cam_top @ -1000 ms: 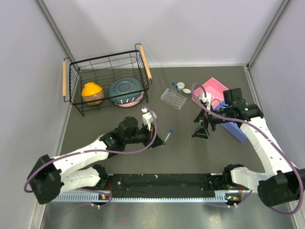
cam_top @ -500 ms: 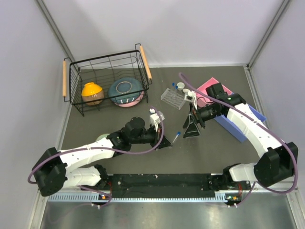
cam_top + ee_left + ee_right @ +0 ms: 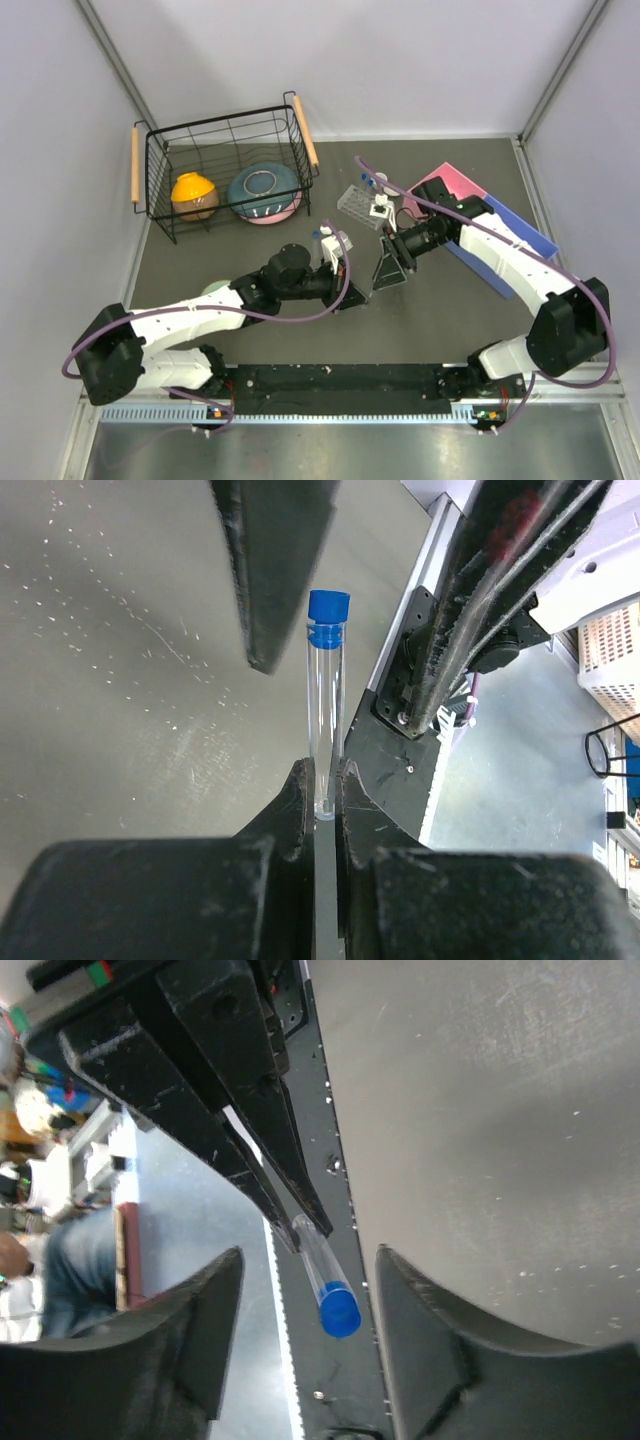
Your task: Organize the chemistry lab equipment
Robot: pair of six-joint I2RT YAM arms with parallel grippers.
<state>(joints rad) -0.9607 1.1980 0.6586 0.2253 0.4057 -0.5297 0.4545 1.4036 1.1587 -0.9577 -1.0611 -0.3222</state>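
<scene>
A clear tube (image 3: 322,700) with a blue cap (image 3: 328,607) is clamped at its lower end by the left claw (image 3: 322,770). In the left wrist view it is seen at the centre of the frame, with the cap pointing toward the top. The rest of the tube stands free above the closed fingertips.

The right claw (image 3: 308,1255) is held apart. In the right wrist view its two fingers (image 3: 195,1345) are seen at the lower left and lower right, and the tube (image 3: 312,1260) is found in the gap between them, touched by neither. The cap (image 3: 340,1313) points toward the bottom of that frame.

In the top view the left claw (image 3: 352,297) and the right claw (image 3: 385,277) are brought close together just below the centre of the frame, over the grey table (image 3: 450,310). The tube itself cannot be made out there.

A clear rack (image 3: 358,203) is seen on the table in the upper middle, partly covered by the right arm's wrist camera. To its left, in the upper left, a black wire basket (image 3: 160,150) is placed, and an orange bowl (image 3: 194,195) and a blue bowl (image 3: 264,190) are kept inside it.
</scene>
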